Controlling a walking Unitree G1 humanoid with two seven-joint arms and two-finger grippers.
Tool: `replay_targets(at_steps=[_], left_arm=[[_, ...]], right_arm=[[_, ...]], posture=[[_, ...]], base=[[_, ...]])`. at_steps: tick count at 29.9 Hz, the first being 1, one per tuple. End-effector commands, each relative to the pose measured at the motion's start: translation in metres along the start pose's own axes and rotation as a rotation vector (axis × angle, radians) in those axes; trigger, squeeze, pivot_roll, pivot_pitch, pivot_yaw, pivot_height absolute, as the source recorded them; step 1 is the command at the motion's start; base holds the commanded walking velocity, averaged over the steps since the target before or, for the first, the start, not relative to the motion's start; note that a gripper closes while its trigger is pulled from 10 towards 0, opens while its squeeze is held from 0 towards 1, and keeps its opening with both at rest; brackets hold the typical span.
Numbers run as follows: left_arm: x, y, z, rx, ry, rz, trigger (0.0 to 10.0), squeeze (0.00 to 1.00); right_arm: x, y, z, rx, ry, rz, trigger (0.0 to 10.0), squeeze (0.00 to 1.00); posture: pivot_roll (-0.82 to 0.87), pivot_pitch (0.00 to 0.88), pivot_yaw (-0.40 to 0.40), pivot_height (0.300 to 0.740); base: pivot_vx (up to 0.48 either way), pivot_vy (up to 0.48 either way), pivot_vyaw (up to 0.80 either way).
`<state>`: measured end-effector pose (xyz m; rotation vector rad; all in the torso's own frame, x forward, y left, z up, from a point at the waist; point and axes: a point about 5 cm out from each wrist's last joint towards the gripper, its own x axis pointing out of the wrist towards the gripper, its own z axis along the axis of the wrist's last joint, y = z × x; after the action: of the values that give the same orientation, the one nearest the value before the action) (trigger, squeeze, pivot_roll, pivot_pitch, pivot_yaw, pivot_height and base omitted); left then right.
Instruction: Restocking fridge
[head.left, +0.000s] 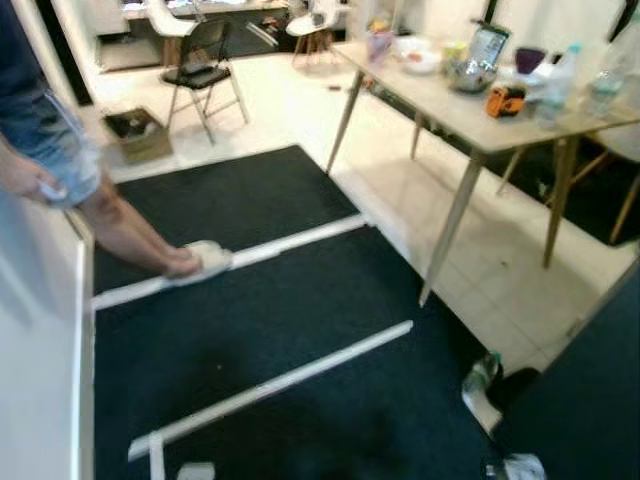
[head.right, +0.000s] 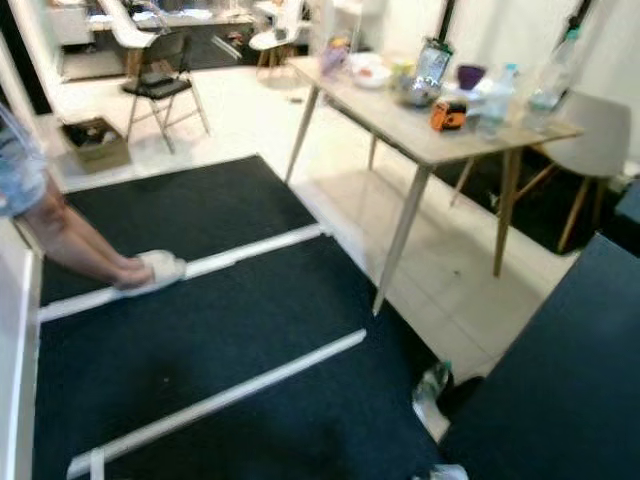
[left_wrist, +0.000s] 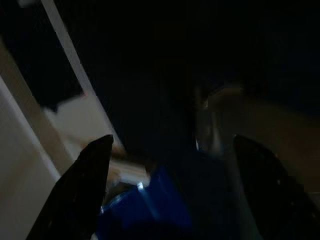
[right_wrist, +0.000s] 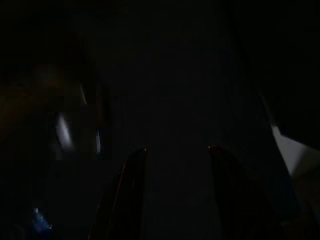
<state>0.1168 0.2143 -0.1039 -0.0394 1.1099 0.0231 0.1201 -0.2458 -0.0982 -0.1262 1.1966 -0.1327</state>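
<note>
1. The left gripper (left_wrist: 167, 200) hung idle in shade, fingers apart, nothing clamped; a blue object (left_wrist: 150, 210) lay beyond them
2. The right gripper (right_wrist: 172, 195) hung likewise, fingers apart and empty
3. Stock stood on the table (head.left: 470, 125), a bottle (head.left: 556, 85) included; the fridge could not be identified; a person (head.left: 60, 170) stood left on the dark mat (head.left: 300, 300), suggesting transit

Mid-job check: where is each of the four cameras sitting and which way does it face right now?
Left eye view: on the head, facing forward and down at black floor mat, light wooden table, person's leg.
Right eye view: its stereo twin; shares that mat, table, leg.
Left wrist view: on the left wrist, looking along the open left gripper at dim floor and something blue.
Right wrist view: on the right wrist, looking along the open right gripper into darkness.
</note>
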Motion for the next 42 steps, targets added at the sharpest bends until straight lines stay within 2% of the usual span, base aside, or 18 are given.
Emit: replay_targets(at_steps=[1,6,11,21,29,42], left_arm=[[-0.001,-0.003,-0.009,0.023,0.037,-0.017,10.0,0.0],[0.0,-0.006,-0.01,0.036,0.047,-0.03,10.0,0.0],[0.003,-0.01,0.004,0.034,0.005,-0.036,10.0,0.0],[0.002,-0.02,-0.009,0.043,0.044,-0.063,10.0,0.0],[0.001,-0.019,-0.014,0.054,0.058,-0.062,10.0,0.0],[0.002,-0.017,-0.008,0.073,0.041,-0.066,10.0,0.0]], right_arm=[[0.0,-0.002,0.003,0.032,-0.006,-0.011,10.0,0.0],[0.0,-0.003,0.002,0.032,0.007,-0.01,10.0,0.0],[0.0,-0.003,0.004,-0.007,0.009,-0.013,10.0,0.0],[0.001,0.0,0.012,-0.046,-0.007,0.004,10.0,0.0],[0.001,0.003,0.006,-0.053,0.01,0.013,10.0,0.0],[0.0,0.003,0.0,-0.042,0.026,0.01,10.0,0.0]], posture=[[-0.04,0.0,0.042,0.74],[-0.03,0.0,0.038,0.74],[-0.02,0.0,0.011,0.74],[-0.02,0.0,0.007,0.74],[-0.02,0.0,0.011,0.74],[-0.02,0.0,0.022,0.74]], base=[[0.352,0.0,0.0],[0.343,0.0,-0.49],[0.343,0.0,-0.48],[0.338,0.0,0.0],[0.337,0.0,0.0],[0.336,0.0,0.0]])
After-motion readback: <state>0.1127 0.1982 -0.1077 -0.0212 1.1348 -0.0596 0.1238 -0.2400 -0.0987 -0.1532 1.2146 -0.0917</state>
